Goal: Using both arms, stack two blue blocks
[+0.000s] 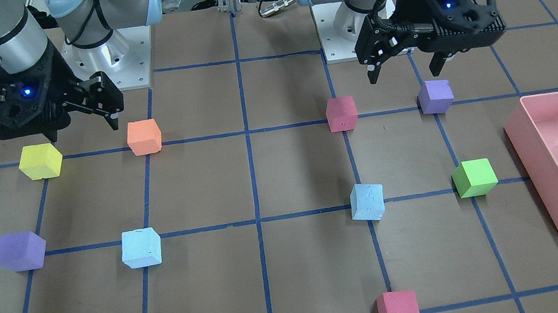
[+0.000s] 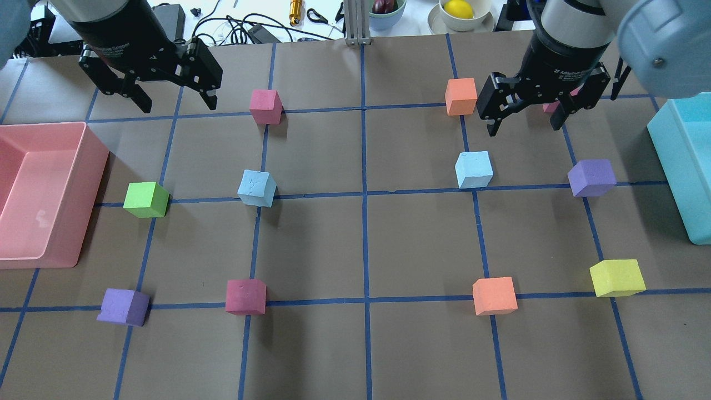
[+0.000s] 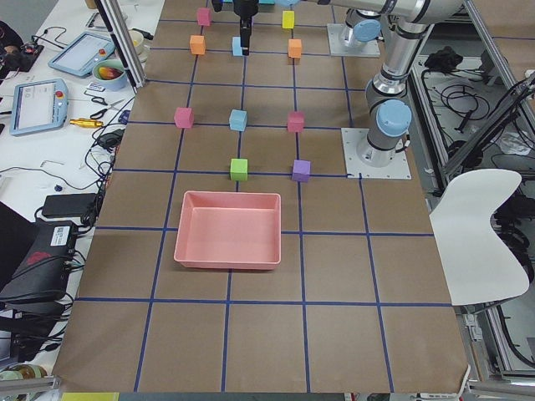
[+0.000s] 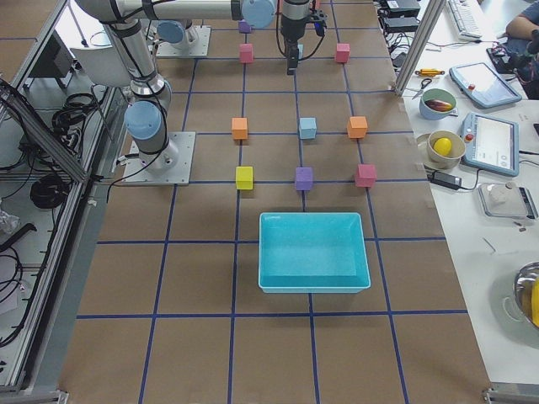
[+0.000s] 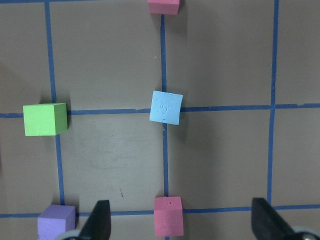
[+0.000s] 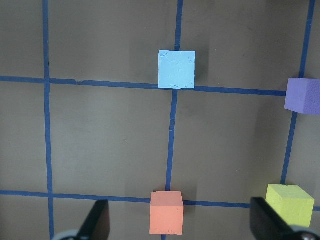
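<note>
Two pale blue blocks lie apart on the brown table. One [image 2: 257, 188] is on my left side and shows in the front view [image 1: 367, 202] and the left wrist view [image 5: 166, 107]. The other [image 2: 474, 169] is on my right side and shows in the front view [image 1: 141, 248] and the right wrist view [image 6: 176, 69]. My left gripper [image 2: 179, 104] hangs open and empty above the table, beyond its block. My right gripper [image 2: 524, 126] hangs open and empty just beyond its block. Neither touches a block.
A pink bin [image 2: 91, 194] stands at the left edge and a teal bin [image 2: 675, 166] at the right edge. Green [image 2: 145, 199], pink [image 2: 265, 106], purple [image 2: 591, 177], orange [image 2: 461, 96] and yellow [image 2: 616, 278] cubes are spread over the grid.
</note>
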Action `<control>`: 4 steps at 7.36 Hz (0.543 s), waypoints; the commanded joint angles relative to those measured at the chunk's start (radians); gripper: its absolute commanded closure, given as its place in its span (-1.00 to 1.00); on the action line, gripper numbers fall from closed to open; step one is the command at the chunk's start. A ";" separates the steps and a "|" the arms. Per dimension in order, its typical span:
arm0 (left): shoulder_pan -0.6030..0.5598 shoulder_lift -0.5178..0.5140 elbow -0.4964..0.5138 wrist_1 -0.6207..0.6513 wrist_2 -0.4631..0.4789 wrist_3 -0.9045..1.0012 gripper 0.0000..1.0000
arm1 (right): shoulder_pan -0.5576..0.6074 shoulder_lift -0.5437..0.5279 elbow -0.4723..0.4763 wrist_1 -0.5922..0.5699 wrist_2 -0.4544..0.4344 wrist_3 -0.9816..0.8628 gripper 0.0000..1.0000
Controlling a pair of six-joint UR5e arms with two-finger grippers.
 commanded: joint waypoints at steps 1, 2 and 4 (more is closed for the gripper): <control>-0.001 -0.002 -0.011 0.002 0.009 -0.015 -1.00 | 0.000 -0.001 0.001 0.002 0.010 0.000 -1.00; -0.001 -0.002 -0.014 0.002 0.011 -0.014 -1.00 | 0.000 -0.002 0.003 0.000 0.010 -0.002 -1.00; -0.011 -0.005 -0.065 0.014 0.006 -0.003 -1.00 | 0.003 0.005 0.011 -0.009 0.011 -0.008 -1.00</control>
